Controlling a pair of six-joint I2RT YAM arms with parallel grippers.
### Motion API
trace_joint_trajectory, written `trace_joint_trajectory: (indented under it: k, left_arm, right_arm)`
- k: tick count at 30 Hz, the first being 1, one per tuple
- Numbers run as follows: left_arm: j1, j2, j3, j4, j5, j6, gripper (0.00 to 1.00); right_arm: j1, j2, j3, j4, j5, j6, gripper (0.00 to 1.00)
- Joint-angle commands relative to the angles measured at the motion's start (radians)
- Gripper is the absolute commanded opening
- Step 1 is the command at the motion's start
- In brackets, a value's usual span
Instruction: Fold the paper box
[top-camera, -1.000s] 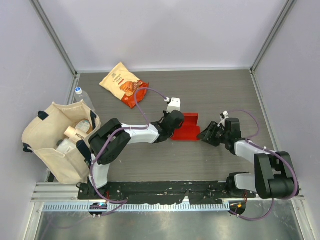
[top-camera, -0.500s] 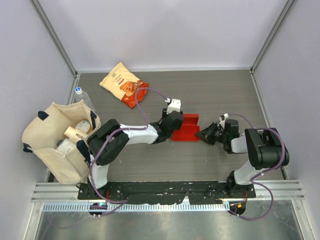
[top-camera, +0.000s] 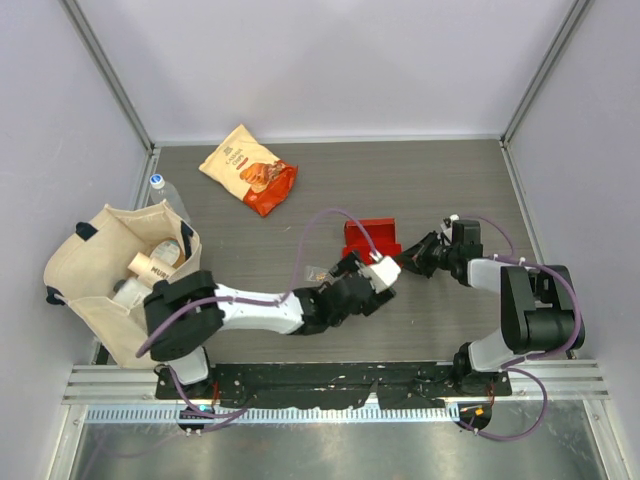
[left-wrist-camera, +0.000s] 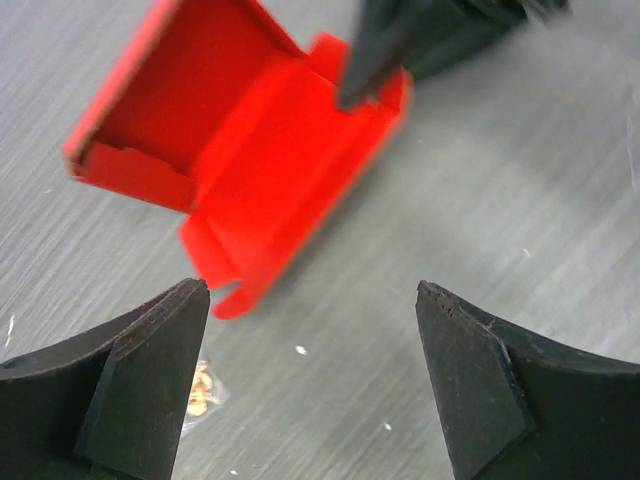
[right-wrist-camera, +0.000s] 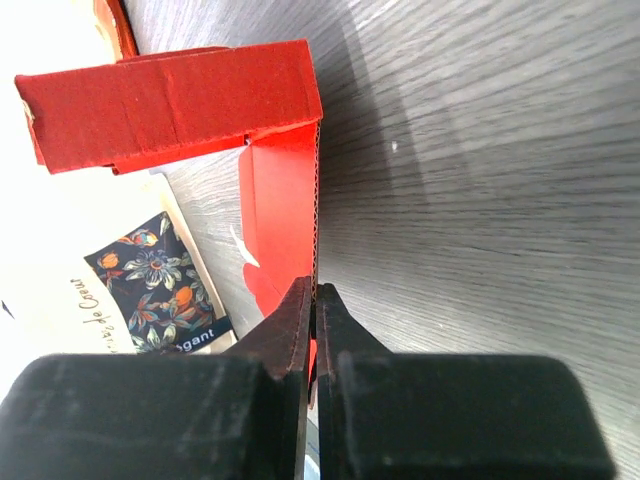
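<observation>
The red paper box (top-camera: 369, 238) lies part-folded near the table's middle, one wall raised and a flap spread flat toward the near side. In the left wrist view the paper box (left-wrist-camera: 250, 130) sits just beyond my left gripper (left-wrist-camera: 312, 300), which is open and holds nothing. From above, the left gripper (top-camera: 368, 263) is at the box's near edge. My right gripper (right-wrist-camera: 314, 288) is shut on the thin edge of the box's flap (right-wrist-camera: 285, 200). It reaches in from the right (top-camera: 405, 262).
An orange-and-cream snack bag (top-camera: 248, 168) lies at the back left. A cream tote bag (top-camera: 115, 280) with items inside stands at the left edge, a water bottle (top-camera: 165, 195) behind it. A small wrapper scrap (left-wrist-camera: 203, 388) lies beside the left finger.
The left gripper let go of the box, opened wide and drew back toward the near side. The right gripper moved in to the box's right side and shut on its flap.
</observation>
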Motion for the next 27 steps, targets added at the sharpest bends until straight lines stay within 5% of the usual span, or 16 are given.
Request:
trace_joint_trajectory:
  k: [1,3,7,10,20,25,27]
  left_arm:
    - [-0.018,0.098,0.058,0.067,-0.043,0.185,0.84]
    - [0.017,0.072,0.112,-0.025,0.008,0.078,0.74]
    - [0.149,-0.015,0.073,-0.021,0.103,-0.221,0.72]
    - [0.261,-0.031,0.002,0.070,0.239,-0.283,0.70]
    - [0.313,0.119,-0.010,0.338,0.367,-0.130,0.61]
    - [0.313,0.171,0.010,0.348,0.352,-0.093,0.60]
    - [0.313,0.179,0.008,0.354,0.343,-0.082,0.59]
  right_arm:
    - [-0.024,0.008,0.045,-0.135,-0.024,-0.023,0.02]
    - [-0.033,0.012,0.045,-0.137,-0.040,-0.026,0.02]
    - [-0.053,0.002,-0.001,-0.084,-0.043,-0.003,0.02]
    - [-0.053,0.008,-0.016,-0.048,-0.061,0.014,0.02]
    - [-0.053,-0.035,-0.036,-0.054,0.004,-0.055,0.15]
    - [-0.052,-0.153,0.037,-0.252,0.120,-0.261,0.48]
    - [-0.045,-0.211,0.065,-0.353,0.223,-0.322,0.52]
